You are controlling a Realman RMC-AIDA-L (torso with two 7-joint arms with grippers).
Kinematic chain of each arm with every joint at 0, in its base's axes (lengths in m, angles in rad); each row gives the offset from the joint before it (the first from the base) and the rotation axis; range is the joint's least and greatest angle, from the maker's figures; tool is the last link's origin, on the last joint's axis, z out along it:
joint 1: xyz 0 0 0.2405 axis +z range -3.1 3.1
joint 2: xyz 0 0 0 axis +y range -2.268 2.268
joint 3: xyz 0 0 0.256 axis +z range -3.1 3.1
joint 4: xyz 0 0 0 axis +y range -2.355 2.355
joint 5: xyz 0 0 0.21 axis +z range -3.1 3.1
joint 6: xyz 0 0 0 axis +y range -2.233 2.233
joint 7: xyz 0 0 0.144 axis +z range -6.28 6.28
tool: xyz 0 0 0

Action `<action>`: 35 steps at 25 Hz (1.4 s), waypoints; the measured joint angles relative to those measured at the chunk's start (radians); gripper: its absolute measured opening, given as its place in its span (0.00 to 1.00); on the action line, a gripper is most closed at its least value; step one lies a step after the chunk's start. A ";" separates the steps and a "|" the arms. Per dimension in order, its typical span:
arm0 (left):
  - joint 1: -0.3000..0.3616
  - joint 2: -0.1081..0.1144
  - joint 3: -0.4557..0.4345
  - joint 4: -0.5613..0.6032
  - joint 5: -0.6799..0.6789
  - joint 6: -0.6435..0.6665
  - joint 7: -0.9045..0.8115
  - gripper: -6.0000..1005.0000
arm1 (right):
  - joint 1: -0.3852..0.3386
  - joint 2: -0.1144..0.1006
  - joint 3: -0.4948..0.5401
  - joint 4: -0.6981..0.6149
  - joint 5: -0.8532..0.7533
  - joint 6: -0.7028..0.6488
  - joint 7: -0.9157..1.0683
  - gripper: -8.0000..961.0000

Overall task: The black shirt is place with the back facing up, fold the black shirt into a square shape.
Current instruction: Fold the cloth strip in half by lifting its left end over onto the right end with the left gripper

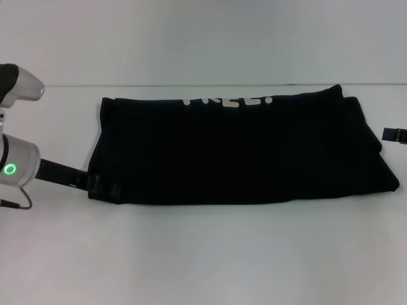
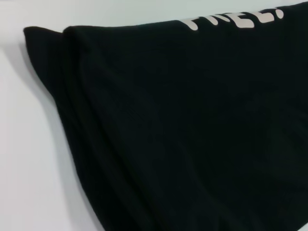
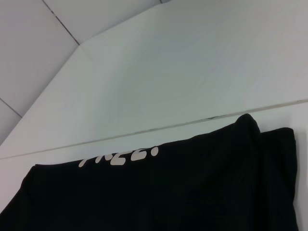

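The black shirt (image 1: 241, 152) lies on the white table (image 1: 203, 254) folded into a long band running left to right. White lettering (image 1: 227, 100) shows along its far edge. My left gripper (image 1: 103, 186) is at the shirt's near left corner, touching the fabric. My right gripper (image 1: 394, 135) shows only as a black tip at the right border, just off the shirt's right end. The left wrist view is filled by the shirt (image 2: 192, 120) with layered folds at its left end. In the right wrist view the shirt (image 3: 168, 192) and its lettering (image 3: 118, 156) appear in front of the wall.
A pale wall (image 1: 203, 38) rises behind the table's far edge. White tabletop shows in front of the shirt and on both sides. A thin cable (image 1: 16, 203) hangs by my left arm.
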 joint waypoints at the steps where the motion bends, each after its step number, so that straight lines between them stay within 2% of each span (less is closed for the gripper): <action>1: 0.002 0.001 0.000 -0.001 0.002 -0.007 0.000 0.59 | 0.000 0.000 0.000 0.000 0.000 -0.001 0.000 0.73; 7: 0.006 0.001 0.004 -0.020 0.009 -0.034 0.013 0.31 | -0.003 0.000 -0.003 0.000 0.000 -0.003 0.000 0.73; 13: 0.006 0.001 0.005 -0.022 0.003 -0.033 0.021 0.11 | -0.007 -0.010 -0.040 0.000 -0.025 -0.010 0.029 0.73; 21: 0.004 0.001 0.002 -0.018 0.000 -0.022 0.034 0.01 | -0.009 -0.014 -0.059 0.000 -0.075 -0.011 0.049 0.73; 24: 0.005 0.003 0.000 -0.017 0.000 -0.020 0.038 0.01 | -0.009 -0.012 -0.068 0.008 -0.076 -0.005 0.051 0.73; 32: 0.003 0.004 -0.001 -0.022 0.000 -0.021 0.050 0.01 | -0.001 0.023 -0.137 0.015 -0.077 0.083 0.076 0.73; 35: 0.001 0.007 -0.001 -0.022 0.000 -0.021 0.050 0.01 | 0.000 0.029 -0.135 0.015 -0.077 0.104 0.078 0.73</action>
